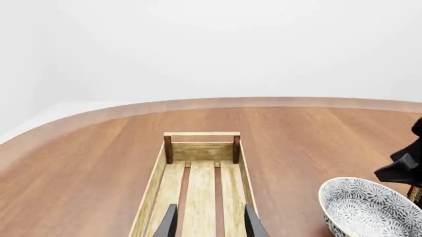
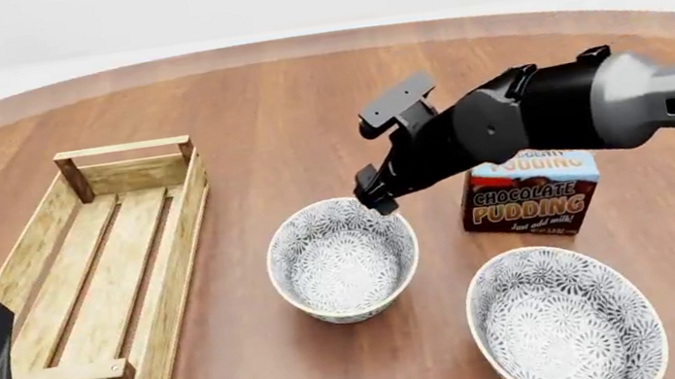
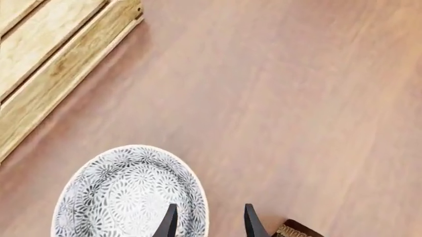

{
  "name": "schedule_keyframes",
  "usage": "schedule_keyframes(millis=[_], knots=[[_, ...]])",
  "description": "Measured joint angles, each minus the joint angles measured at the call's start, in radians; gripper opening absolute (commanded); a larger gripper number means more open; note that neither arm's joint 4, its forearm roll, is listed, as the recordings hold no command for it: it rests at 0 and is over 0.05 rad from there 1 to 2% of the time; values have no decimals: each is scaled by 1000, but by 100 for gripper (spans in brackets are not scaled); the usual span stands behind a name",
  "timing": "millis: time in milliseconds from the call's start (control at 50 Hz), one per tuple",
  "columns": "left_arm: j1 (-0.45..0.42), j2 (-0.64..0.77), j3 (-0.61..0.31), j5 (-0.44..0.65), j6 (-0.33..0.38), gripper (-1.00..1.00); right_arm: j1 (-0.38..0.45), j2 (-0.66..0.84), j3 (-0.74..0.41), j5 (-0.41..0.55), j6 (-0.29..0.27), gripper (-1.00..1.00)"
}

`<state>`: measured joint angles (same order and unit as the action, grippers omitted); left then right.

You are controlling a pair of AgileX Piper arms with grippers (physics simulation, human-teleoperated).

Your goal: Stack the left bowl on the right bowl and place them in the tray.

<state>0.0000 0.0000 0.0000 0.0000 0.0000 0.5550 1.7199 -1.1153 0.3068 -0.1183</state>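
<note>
I am holding my right gripper [image 2: 378, 202] over the far rim of the left bowl [image 2: 343, 259], its fingers [image 3: 169, 223] standing apart, one inside the rim and one outside it, clamped on nothing. The left bowl is sitting upright, mouth up, near the middle of the table [image 2: 278, 129]. The right bowl [image 2: 565, 320] is also sitting mouth up, closer to the near edge and toward the right side, apart from its twin.

The tray [image 2: 176, 250] is lying on the left side of the table with its long axis running from the near edge toward the far edge, a raised handle bar at each end and nothing on its slats. My left gripper [image 1: 209, 224] is hanging over the near end of the tray, pointing down its length toward the far handle, its fingers [image 1: 167, 223] parted and holding nothing.

A chocolate pudding box [image 2: 530, 195] is standing upright just behind the gap between the two bowls, right beside my right arm. Between the left bowl and the tray only bare wood is showing.
</note>
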Motion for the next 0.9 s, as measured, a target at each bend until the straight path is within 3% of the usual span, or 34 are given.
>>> schedule_keyframes(millis=[300, 900], knots=[[0, 0, 0, 0, 0, 100, 6, 75, 1, -31, -8, 100], [0, 0, 0, 0, 0, 100, 39, 163, 46, -119, 40, 100]])
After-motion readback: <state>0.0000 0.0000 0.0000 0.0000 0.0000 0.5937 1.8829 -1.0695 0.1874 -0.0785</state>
